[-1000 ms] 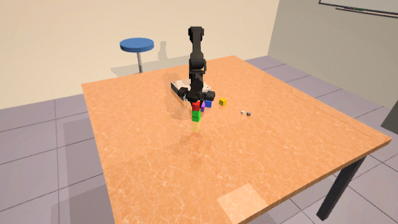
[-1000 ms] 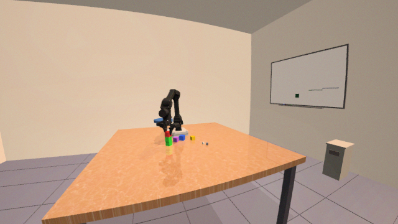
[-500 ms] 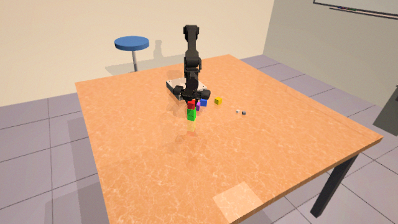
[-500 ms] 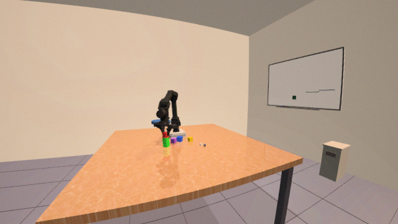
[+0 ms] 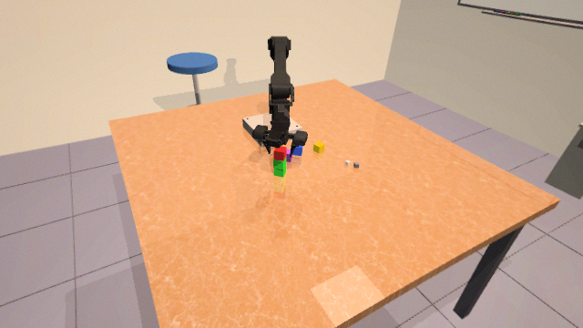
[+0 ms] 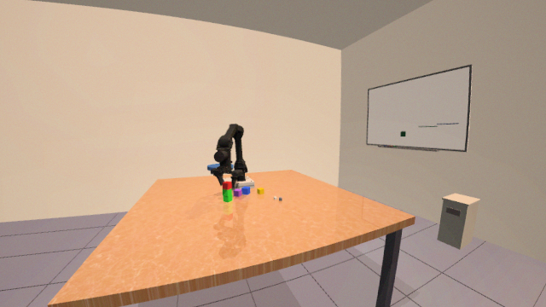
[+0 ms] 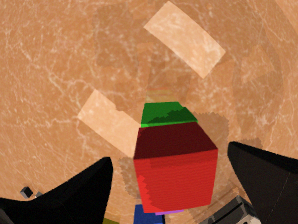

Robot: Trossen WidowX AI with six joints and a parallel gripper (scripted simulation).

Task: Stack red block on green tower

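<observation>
My gripper (image 7: 172, 157) is spread wide, both fingers clear of the red block (image 7: 176, 169), gaps on each side. The red block sits on the green tower (image 5: 280, 168), which stands upright toward the far edge of the table (image 5: 319, 237), just in front of my base.
</observation>
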